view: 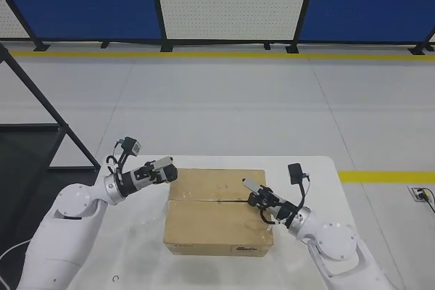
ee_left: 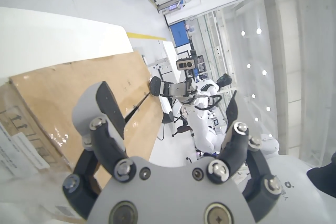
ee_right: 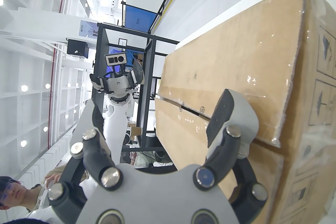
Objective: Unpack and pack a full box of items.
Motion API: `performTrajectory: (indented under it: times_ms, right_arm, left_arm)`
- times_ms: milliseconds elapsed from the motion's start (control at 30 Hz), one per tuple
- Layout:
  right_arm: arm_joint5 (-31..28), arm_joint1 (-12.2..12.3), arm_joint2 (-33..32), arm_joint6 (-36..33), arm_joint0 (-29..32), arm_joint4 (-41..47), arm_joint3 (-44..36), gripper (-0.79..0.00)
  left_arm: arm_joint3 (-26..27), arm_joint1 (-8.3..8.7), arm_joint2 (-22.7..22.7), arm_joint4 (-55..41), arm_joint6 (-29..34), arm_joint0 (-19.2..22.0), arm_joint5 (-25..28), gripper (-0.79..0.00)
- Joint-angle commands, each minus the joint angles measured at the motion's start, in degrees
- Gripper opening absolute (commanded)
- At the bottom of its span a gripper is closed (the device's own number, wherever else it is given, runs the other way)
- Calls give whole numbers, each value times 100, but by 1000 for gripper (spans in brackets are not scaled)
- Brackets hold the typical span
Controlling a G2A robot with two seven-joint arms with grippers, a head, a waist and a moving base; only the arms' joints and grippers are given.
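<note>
Left gripper (view: 167, 172) and right gripper (view: 251, 190), both spread and empty, should pry the box (view: 214, 225) open along its centre seam (view: 210, 201) from opposite ends.

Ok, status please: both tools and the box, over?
Box shut, on table. Left tool open at its left edge. Right tool open over the seam, right end.

White table (view: 217, 162) at centre; blue panels (view: 87, 18) along top edge; yellow floor line (view: 395, 176) at right; black frame (view: 22, 127) at left.
</note>
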State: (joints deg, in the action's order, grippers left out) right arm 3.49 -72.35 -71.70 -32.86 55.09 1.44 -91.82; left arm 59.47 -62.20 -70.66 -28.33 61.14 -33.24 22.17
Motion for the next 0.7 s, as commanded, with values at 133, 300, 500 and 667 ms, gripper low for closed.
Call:
performTrajectory:
  times_ms: [133, 300, 500, 667]
  right_arm:
    - [-220, -7, 58, 55, -32, -34, 40, 0]
    - [-308, -28, 177, 66, -177, -71, 215, 0]
    - [-352, -44, 260, -64, -316, -6, 418, 0]
    - [-497, -39, 250, -170, -279, 84, 395, 0]
  left_arm:
    - [-134, 32, -298, -617, -56, -90, -268, 0]
    - [-234, 54, -490, -929, -183, -139, -480, 0]
    - [-385, 54, -553, -1105, -418, -102, -930, 0]
    - [-385, 54, -553, -1105, -418, -102, -930, 0]
